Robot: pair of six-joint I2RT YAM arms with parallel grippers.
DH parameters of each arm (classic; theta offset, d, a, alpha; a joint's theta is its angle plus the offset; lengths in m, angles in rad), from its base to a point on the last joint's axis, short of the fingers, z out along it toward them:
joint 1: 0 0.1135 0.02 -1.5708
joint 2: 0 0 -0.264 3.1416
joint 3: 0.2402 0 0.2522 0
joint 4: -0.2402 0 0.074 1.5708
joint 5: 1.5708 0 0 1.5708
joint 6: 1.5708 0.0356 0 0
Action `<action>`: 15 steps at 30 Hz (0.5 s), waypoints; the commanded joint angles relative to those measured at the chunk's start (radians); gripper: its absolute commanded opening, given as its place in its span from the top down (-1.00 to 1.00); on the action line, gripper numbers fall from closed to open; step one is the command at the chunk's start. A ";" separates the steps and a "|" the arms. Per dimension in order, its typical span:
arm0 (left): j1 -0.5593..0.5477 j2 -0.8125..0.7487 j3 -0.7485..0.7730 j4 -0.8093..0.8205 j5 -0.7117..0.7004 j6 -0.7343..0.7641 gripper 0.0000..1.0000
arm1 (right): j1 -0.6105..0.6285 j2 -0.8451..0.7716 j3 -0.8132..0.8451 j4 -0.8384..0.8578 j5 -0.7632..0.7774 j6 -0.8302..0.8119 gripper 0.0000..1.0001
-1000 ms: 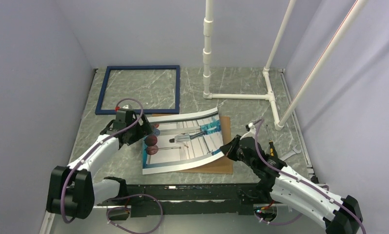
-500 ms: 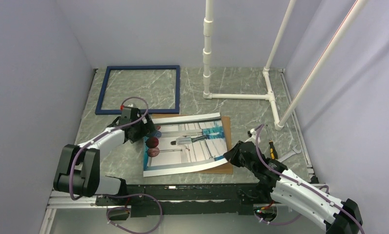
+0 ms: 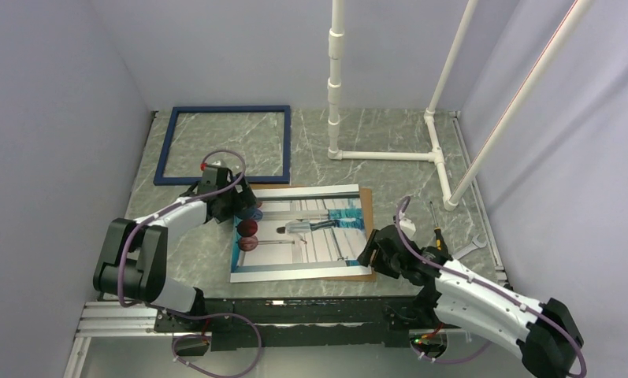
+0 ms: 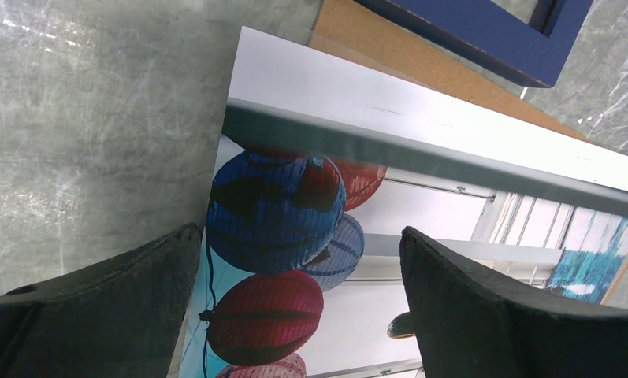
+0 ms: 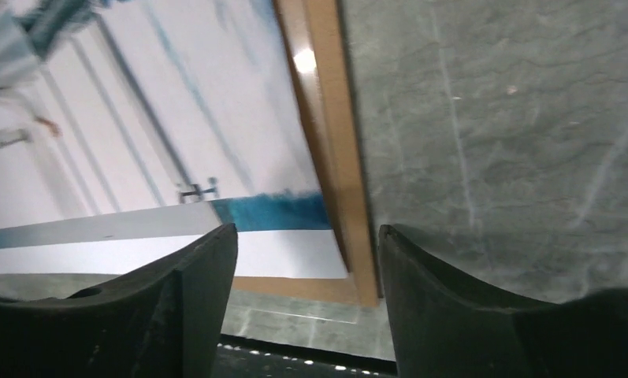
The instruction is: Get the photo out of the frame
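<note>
The large rectangular white-bordered photo point(image 3: 306, 232), a pale blue-grey scene with a figure and dark red and blue lantern balls, lies flat and face up in the middle of the green-grey marbled table point(image 3: 421, 165). It rests on a brown hardboard sheet point(image 3: 368, 220), which shows as a narrow strip along the print's 3 o'clock and 6 o'clock edges. The thin dark navy blue rectangular frame point(image 3: 230, 109) lies flat at 11 o'clock from the photo, apart from it. The marble shows through the frame's opening.

The left gripper point(image 3: 246, 209) is over the photo's 9 o'clock edge, near the lantern balls. Its jaws stand wide apart with nothing between them. In the left wrist view the left gripper point(image 4: 299, 236) straddles that edge, one finger over bare table and the other over the photo point(image 4: 373, 102). Whether the tips touch the paper cannot be told.

The right gripper point(image 3: 366, 256) sits at the photo's 4 o'clock corner. In the right wrist view the right gripper point(image 5: 306, 232) has its jaws parted and grips nothing. The corner of the hardboard sheet point(image 5: 334, 142) and the photo point(image 5: 137, 118) show beyond the gap.

A screwdriver with a yellow and black handle point(image 3: 436, 236) and a silver wrench point(image 3: 472, 246) lie at 3 o'clock from the photo. A white plastic pipe stand point(image 3: 385, 155) rises at 1 o'clock.
</note>
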 commanded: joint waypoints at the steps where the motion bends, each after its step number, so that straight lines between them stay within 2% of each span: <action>1: -0.006 0.032 0.033 0.001 0.027 0.002 -0.98 | -0.003 0.085 0.066 -0.116 0.055 -0.026 -0.42; 6: -0.008 0.045 0.045 0.000 0.036 0.001 -0.98 | -0.035 0.187 0.139 -0.121 0.113 -0.071 -0.63; 15: -0.012 0.067 0.057 0.012 0.060 -0.006 -0.98 | -0.197 0.347 0.138 0.205 -0.058 -0.289 -0.67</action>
